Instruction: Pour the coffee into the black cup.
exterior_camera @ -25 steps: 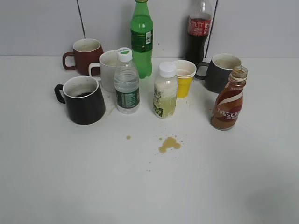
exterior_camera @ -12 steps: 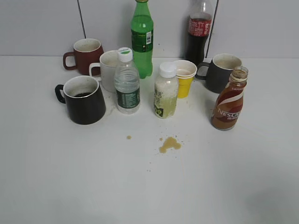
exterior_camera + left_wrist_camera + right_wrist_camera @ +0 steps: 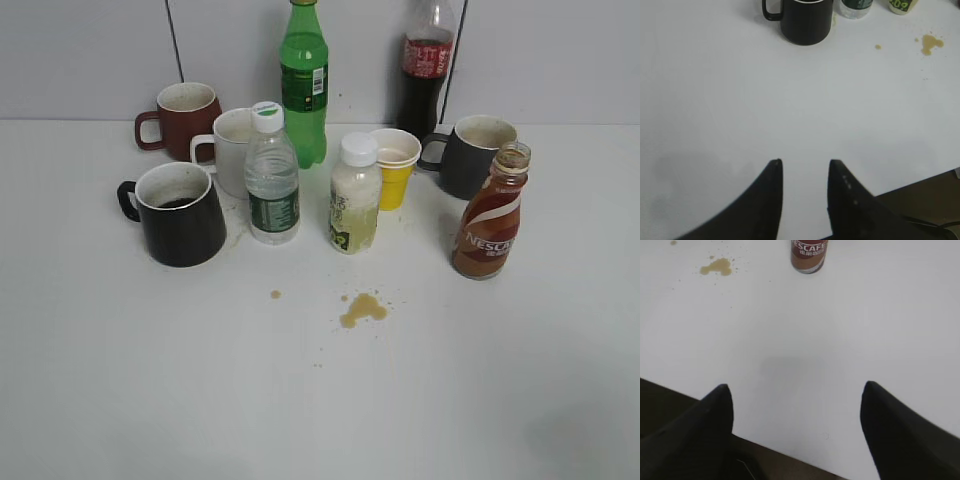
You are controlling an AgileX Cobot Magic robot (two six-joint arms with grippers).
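Note:
The coffee bottle (image 3: 490,222), curvy brown with a Nescafe label and no cap, stands upright at the right of the table; its base shows at the top of the right wrist view (image 3: 808,255). The black cup (image 3: 180,213) stands at the left with dark liquid inside; it also shows at the top of the left wrist view (image 3: 806,21). My left gripper (image 3: 805,162) is open and empty over bare table near the front edge. My right gripper (image 3: 797,387) is wide open and empty, well short of the bottle. Neither gripper shows in the exterior view.
Behind stand a dark red mug (image 3: 183,120), a white mug (image 3: 232,150), a water bottle (image 3: 271,180), a green bottle (image 3: 303,85), a pale drink bottle (image 3: 354,200), a yellow paper cup (image 3: 395,167), a cola bottle (image 3: 425,70) and a dark grey mug (image 3: 472,155). A brown spill (image 3: 362,309) lies mid-table.

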